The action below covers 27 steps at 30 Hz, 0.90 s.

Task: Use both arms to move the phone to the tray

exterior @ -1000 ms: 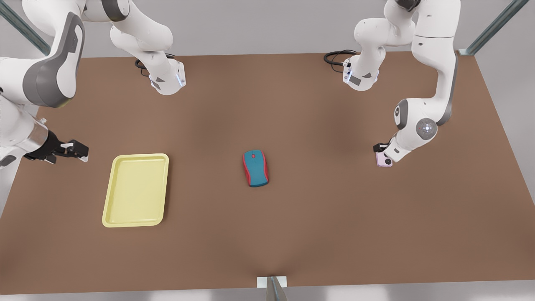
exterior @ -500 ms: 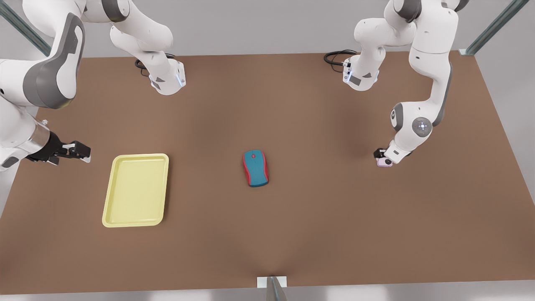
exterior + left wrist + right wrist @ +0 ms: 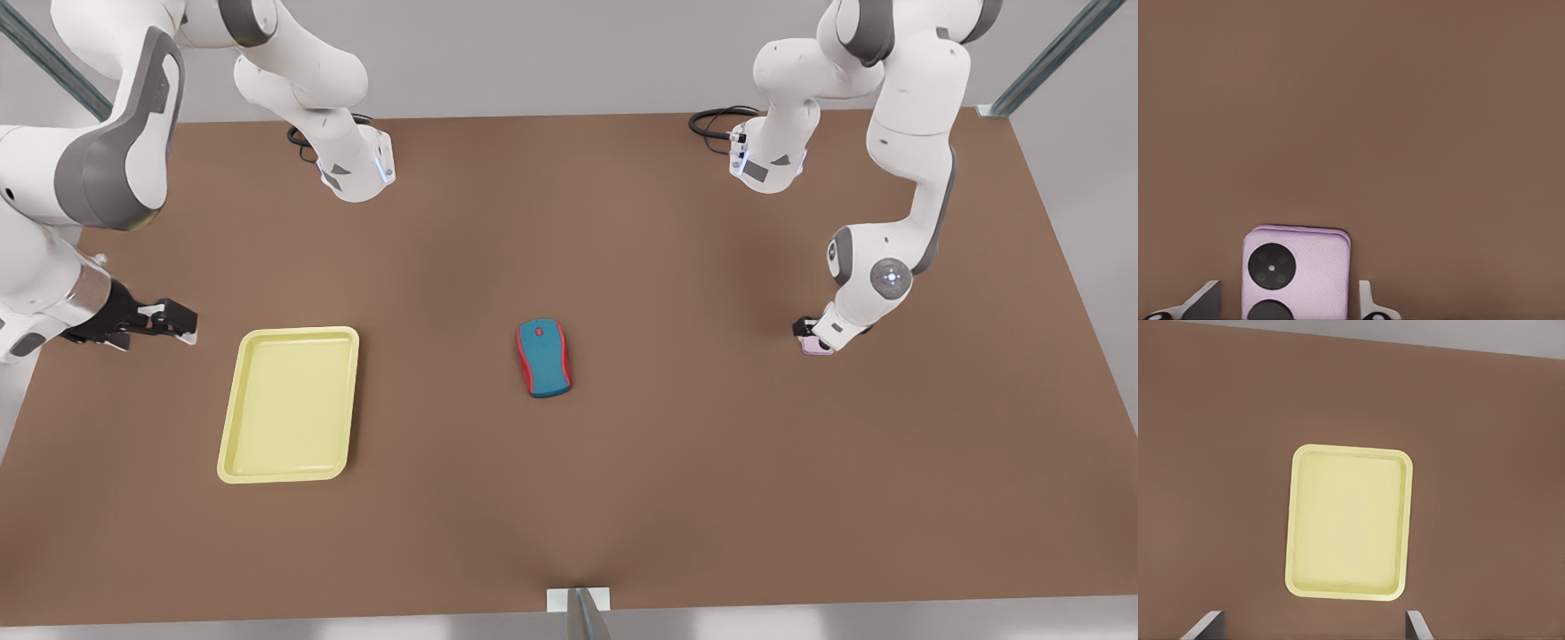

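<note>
In the front view, a brown table (image 3: pixel 622 498) held a pale yellow tray (image 3: pixel 289 404) toward the front view's left, a teal-and-red mouse (image 3: pixel 544 358) near the middle, and a small pink phone (image 3: pixel 813 348) toward the front view's right, well apart from the tray. The left gripper (image 3: pixel 807 331) was down at the phone, its wrist covering most of the device. The right gripper (image 3: pixel 167 322) hovered just beside the tray's near short end and waited, fingers spread with nothing between them.

In the left wrist view, the phone (image 3: pixel 1297 273) lay flat on the table with two black round lenses facing up. One grey fingertip (image 3: pixel 1205 301) stood off each long side with a gap showing, so the jaws were parted around the phone, not yet pinching it.

In the right wrist view, the tray (image 3: pixel 1348 521) lay empty on the table beyond two wide-set fingertips (image 3: pixel 1205 625).

The phone looked light, stiff and smooth, so probably slippery. A sound hold would be across its two long edges near the middle, clear of the lenses, pinching firmly because it sat so thin on the table.
</note>
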### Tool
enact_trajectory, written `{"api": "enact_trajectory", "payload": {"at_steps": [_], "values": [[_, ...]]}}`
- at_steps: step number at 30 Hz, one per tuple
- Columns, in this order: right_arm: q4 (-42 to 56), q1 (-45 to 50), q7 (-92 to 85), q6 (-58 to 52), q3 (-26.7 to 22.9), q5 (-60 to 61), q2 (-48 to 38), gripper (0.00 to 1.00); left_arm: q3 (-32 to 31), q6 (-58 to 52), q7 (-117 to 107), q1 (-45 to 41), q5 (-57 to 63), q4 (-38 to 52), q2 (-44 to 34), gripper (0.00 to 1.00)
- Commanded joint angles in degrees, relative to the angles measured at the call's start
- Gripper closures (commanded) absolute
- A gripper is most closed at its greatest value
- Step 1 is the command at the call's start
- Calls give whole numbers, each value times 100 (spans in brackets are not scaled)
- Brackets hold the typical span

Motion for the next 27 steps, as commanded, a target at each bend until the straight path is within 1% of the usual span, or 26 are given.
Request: {"api": "enact_trajectory", "payload": {"at_steps": [1, 4, 5, 7, 8, 11, 20, 23, 27], "values": [[3, 14, -6, 21, -2, 5, -4, 0, -5, 63, 202, 1, 11, 3, 12, 0], [3, -13, -15, 4, -11, 14, -13, 0, 4, 72, 202, 1, 2, 20, 64, 0], [3, -4, -15, 4, -2, 14, -13, 0, -5, 72, 202, 1, 2, 29, 99, 2], [12, -48, -24, -5, -19, -21, -13, 0, -5, 89, 202, 1, 2, 38, 117, 13], [3, -39, -15, -5, -11, -38, -13, 0, -5, 89, 202, 1, 2, 38, 117, 15], [3, -39, -15, 4, -11, -56, -13, 0, -5, 98, 202, 1, 2, 38, 143, 18], [-5, -39, -15, 30, -11, -56, -4, 0, -5, 151, 211, 1, 11, 90, 275, 19], [-5, -48, -15, 39, -11, -47, -4, 0, -5, 142, 211, 1, 11, 117, 275, 24], [-5, -48, -15, 39, -19, -38, -4, 0, -5, 63, 211, 1, 11, 178, 205, 24]]}}
